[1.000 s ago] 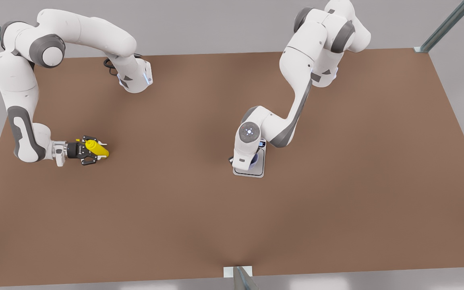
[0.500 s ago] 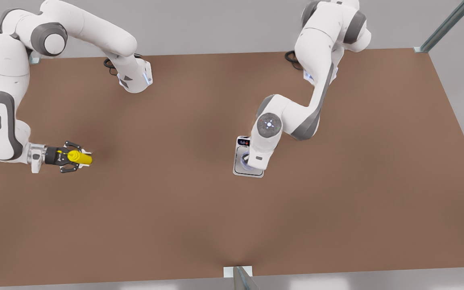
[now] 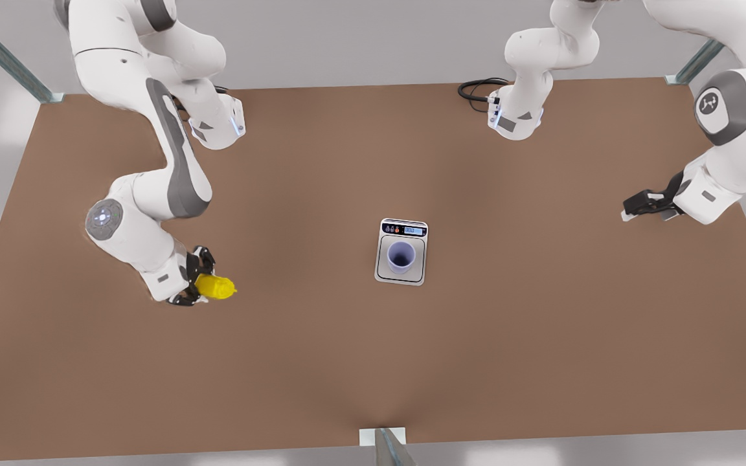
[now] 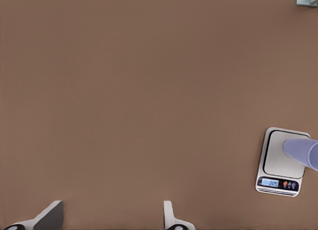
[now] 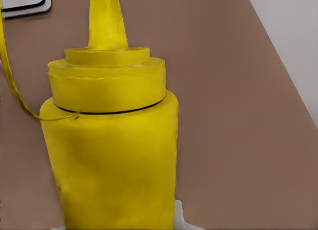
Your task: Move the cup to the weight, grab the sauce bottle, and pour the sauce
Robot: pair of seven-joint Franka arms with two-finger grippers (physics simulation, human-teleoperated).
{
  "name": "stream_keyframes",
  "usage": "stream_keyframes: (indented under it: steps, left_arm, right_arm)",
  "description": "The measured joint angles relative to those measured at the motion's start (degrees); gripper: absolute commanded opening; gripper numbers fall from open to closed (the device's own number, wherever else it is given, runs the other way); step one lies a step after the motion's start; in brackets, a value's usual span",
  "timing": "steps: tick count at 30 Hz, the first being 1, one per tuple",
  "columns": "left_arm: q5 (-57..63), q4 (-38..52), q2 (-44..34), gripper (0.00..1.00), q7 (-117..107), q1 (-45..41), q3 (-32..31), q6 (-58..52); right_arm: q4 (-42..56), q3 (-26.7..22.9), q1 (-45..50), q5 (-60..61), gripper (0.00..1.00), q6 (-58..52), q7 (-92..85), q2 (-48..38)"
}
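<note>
On the front view's left, the right tool [image 3: 193,279] is clamped around the one sauce bottle [image 3: 214,287], a smooth bright yellow cylinder. In the right wrist view the bottle [image 5: 112,155] stands right in front of that tool, its stepped round cap narrowing to a pointed nozzle, with a thin yellow strap looping off the cap's side. A corner of the scale shows beyond the nozzle.

Well off from the right tool, toward the front view's right, sits the single weight [image 3: 401,252], a flat silver-grey scale with rounded corners, a square platform and a dark display strip with a small blue screen. The one cup [image 3: 401,257], round, pale lavender-blue and dark inside, stands upright on that platform, narrower than it.

Farther to the front view's right, the left tool [image 3: 632,208] hangs over the brown matte tabletop [image 3: 541,336], well apart from the scale and holding nothing. In the left wrist view its two pale fingertips [image 4: 49,213] stand wide apart over bare tabletop, with the scale [image 4: 281,161] and cup [image 4: 304,151] off to one side.
</note>
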Motion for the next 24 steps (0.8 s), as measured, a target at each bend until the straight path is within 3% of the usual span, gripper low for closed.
stream_keyframes:
  steps: [2,7,13,17,24]
  left_arm:
    - [1.1,0.9,1.3,1.00,-0.2,-0.6,0.0,0.3]
    - [2.3,6.4,5.6,1.00,0.1,-1.5,-0.1,-0.1]
    - [2.5,6.5,6.1,1.00,-1.0,-2.4,-0.1,-0.2]
    - [2.6,6.5,6.2,1.00,-1.0,-2.3,-0.1,-0.2]
    - [2.7,6.5,6.2,1.00,-1.1,-3.7,-0.1,-0.1]
  right_arm:
    - [0.8,0.0,9.1,-7.5,0.54,1.1,6.8,0.7]
    - [6.0,-0.1,19.5,-23.1,0.54,-1.6,8.2,5.6]
    - [24.3,-0.3,28.2,-33.3,0.54,-9.8,10.9,19.2]
    - [25.9,-0.3,33.0,-43.0,0.54,-12.1,15.3,21.9]
    - [28.7,-0.5,37.4,-49.7,0.54,-15.9,18.0,26.6]
